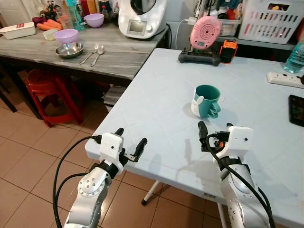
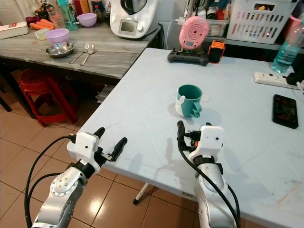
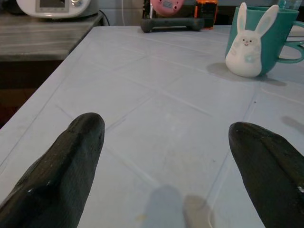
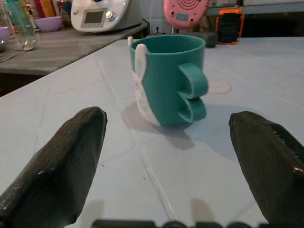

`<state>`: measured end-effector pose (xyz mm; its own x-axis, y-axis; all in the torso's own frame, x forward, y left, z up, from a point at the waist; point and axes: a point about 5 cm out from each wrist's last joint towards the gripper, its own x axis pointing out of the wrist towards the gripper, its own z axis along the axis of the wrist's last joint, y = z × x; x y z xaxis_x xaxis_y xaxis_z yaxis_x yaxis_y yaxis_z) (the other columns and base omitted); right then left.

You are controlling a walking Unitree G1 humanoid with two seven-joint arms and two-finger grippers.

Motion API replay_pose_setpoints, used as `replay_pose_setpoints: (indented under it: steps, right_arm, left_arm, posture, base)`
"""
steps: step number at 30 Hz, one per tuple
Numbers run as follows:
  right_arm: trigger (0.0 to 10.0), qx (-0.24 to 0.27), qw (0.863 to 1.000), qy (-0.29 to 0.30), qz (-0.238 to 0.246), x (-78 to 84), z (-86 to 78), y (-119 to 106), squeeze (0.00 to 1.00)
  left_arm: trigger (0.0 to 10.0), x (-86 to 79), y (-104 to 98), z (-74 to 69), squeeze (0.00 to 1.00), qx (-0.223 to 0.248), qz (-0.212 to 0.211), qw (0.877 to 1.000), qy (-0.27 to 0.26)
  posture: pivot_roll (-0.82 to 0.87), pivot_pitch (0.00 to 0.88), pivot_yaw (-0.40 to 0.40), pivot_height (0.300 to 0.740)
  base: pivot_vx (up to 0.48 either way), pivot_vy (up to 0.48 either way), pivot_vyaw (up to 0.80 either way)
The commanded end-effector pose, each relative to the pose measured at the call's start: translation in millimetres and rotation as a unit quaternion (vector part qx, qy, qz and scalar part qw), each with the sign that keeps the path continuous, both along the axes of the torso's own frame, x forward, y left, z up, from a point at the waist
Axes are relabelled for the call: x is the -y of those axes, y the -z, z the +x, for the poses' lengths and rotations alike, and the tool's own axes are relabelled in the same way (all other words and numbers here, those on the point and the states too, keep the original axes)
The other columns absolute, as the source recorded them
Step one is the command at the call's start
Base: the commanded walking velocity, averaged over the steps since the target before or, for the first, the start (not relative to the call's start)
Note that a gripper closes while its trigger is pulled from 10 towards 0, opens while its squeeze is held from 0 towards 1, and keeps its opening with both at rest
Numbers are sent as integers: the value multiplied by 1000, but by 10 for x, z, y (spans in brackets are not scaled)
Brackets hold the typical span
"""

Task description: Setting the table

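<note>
Teal mug with a white rabbit figure stands upright on the white table, its inside hidden. Right gripper hovers near it, fingers apart; left gripper, fingers apart, hangs at the table's edge.

Home kitchen, food processor, bowls, spoons on counter

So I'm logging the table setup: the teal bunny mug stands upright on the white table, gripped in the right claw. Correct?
Not gripped. The right wrist view shows the teal bunny mug standing upright on the white table, apart from the right claw, whose fingers are open short of it.
</note>
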<state>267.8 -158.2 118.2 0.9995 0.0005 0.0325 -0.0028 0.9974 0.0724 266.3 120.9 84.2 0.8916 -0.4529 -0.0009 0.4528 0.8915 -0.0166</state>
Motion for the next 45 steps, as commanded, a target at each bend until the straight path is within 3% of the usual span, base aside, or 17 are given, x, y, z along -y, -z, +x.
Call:
replay_pose_setpoints:
  steps: [1, 15, 26, 36, 45]
  right_arm:
    - [10000, -2, 1000, 2, 2, 8, 10, -2, 0]
    - [10000, -5, 1000, 11, -11, 23, 6, 17, 0]
    - [10000, -17, 998, 46, -46, 129, 9, 57, 0]
    - [10000, -29, 996, 60, -66, 195, 16, 117, 0]
    - [10000, -27, 994, 63, -86, 257, 118, 106, 0]
  left_arm:
    - [10000, 10, -25, 3, 0, 3, -2, 1000, 3]
    - [10000, 8, -4, -17, 0, -1, 1, 1000, 8]
    - [10000, 6, 19, -26, 0, -7, -1, 1000, 8]
    - [10000, 32, 135, -122, 0, -32, 11, 997, 74]
    - [10000, 65, 132, -178, 0, -44, -2, 990, 134]
  posture:
    - [-21, 0, 30, 740]
    - [-19, 0, 26, 740]
    - [-20, 0, 24, 740]
    - [-16, 0, 21, 740]
    - [-14, 0, 22, 740]
  base:
    - [292, 0, 0]
    - [300, 0, 0]
    - [259, 0, 0]
    - [0, 0, 0]
    - [0, 0, 0]
